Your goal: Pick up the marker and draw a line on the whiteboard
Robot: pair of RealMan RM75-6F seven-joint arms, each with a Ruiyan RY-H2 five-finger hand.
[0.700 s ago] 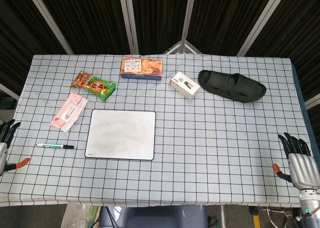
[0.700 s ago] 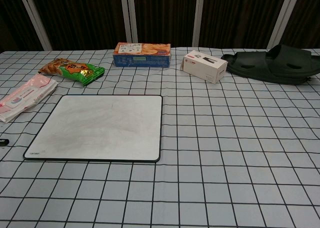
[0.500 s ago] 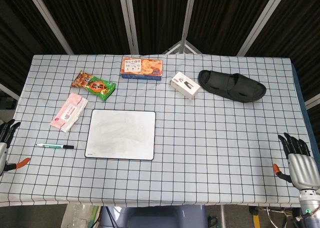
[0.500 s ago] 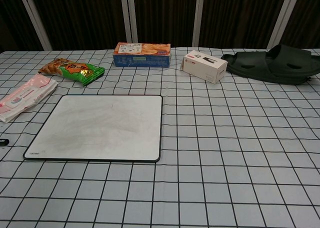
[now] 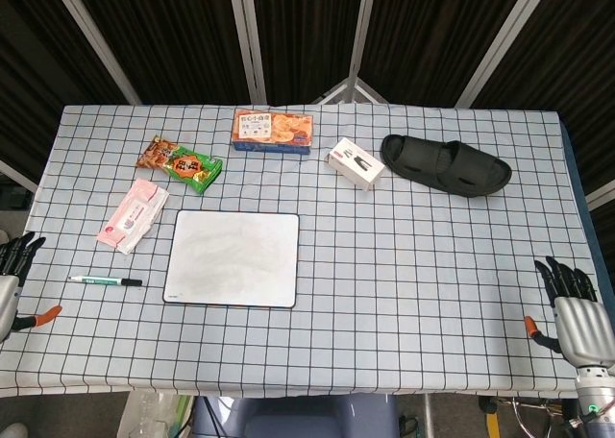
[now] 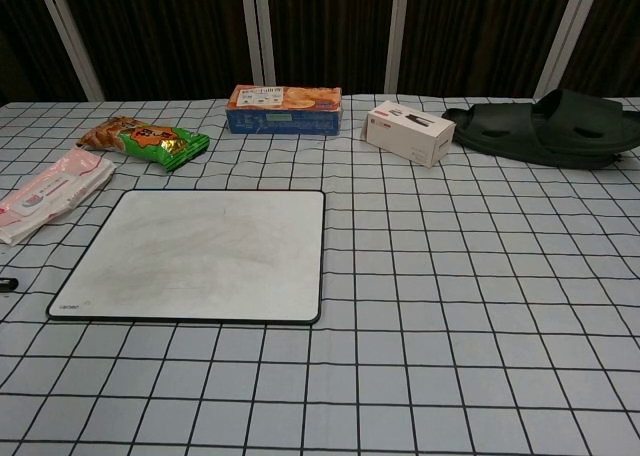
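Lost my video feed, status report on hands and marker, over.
Both hands open, left hand and right hand at table edges. Marker lies untouched left of whiteboard. Nothing between left hand and marker.

A table [image 5: 404, 294] covered in a white cloth with a black grid fills most of the head view. Behind its far edge hang dark, vertically ribbed curtains [image 5: 173, 35], crossed by pale metal frame bars [image 5: 248, 39] that slant upward. Even light falls on the cloth, with no hard shadows
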